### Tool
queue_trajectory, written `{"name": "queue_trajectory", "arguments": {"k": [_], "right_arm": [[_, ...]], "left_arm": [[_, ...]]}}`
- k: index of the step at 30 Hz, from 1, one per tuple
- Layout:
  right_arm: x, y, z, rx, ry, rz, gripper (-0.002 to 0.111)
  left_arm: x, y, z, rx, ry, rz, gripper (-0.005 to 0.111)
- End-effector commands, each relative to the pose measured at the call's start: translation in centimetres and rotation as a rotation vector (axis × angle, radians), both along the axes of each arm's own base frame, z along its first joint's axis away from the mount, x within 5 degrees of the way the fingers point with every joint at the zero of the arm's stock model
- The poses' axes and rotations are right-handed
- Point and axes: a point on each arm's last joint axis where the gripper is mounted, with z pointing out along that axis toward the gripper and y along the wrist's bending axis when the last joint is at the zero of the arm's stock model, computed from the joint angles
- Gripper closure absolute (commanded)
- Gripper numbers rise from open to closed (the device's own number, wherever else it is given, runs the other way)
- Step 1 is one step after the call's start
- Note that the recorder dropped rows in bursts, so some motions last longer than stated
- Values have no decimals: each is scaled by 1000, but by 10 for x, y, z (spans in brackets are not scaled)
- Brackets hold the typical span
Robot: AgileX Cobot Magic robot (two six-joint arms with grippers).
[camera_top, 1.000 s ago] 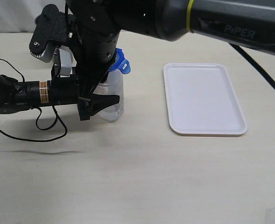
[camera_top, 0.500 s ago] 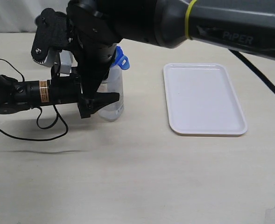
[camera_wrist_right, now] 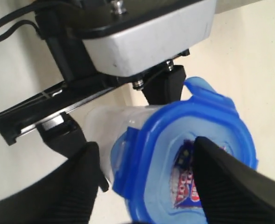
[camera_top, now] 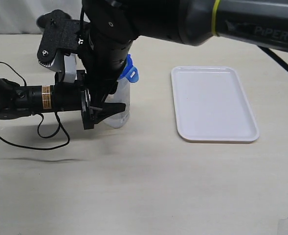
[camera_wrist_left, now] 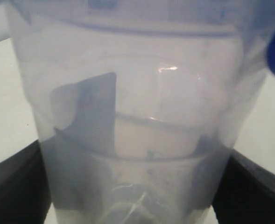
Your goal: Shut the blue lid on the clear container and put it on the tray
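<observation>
From the exterior view I see the left arm lying low and almost level over the tabletop (camera_top: 144,186), coming in from the left side. Its end effector (camera_top: 103,110) is clenched around the lower body of the clear container (camera_top: 120,104). The left wrist view confirms this: the container (camera_wrist_left: 142,116) fills the picture and a black finger (camera_wrist_left: 13,186) presses on each flank. The container stands upright on the tabletop, long axis vertical and mouth up. The blue lid (camera_top: 128,68) sits on top, with one flap sticking out toward the tray. The right arm reaches across from the right and comes down steeply on the container, hiding most of it in the exterior view. Only the right wrist view shows the lid's face (camera_wrist_right: 193,158) with its red-and-white sticker. There the right end effector (camera_wrist_right: 153,186) is partly open, one finger over the sticker and the other just outside the lid's edge. The tray (camera_top: 214,103) lies flat, well apart to the right.
</observation>
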Motion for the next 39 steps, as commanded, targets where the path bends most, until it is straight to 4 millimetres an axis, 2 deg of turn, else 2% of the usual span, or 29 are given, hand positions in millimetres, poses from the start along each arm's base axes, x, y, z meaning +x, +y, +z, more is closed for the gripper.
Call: {"name": "queue_trajectory", "arguments": {"k": [1, 10, 13, 16, 18, 24, 31, 34, 36, 39], "right_arm": [[-8, -8, 10, 20, 45, -24, 52], [-23, -16, 57, 140, -20, 65, 52], [-23, -25, 69, 68, -108, 120, 53], [-20, -34, 73, -55, -168, 172, 57], [-17, -41, 70, -119, -153, 198, 61], [-8, -57, 52, -226, -112, 255, 61], [-6, -56, 21, -360, -217, 552, 61], [-4, -59, 13, -411, -253, 570, 62], [-1, -60, 12, -415, -291, 537, 66], [-1, -58, 13, -396, -307, 533, 67]], "left_arm": [[-4, 1, -8, 53, 42, -5, 107], [-4, 1, -8, 53, 42, -5, 107], [-4, 1, -8, 53, 42, -5, 107], [-4, 1, -8, 53, 42, -5, 107], [-4, 1, -8, 53, 42, -5, 107], [-4, 1, -8, 53, 42, -5, 107], [-4, 1, -8, 53, 42, -5, 107], [-4, 1, -8, 53, 42, -5, 107], [-4, 1, -8, 53, 42, -5, 107], [-4, 1, -8, 53, 42, -5, 107]]}}
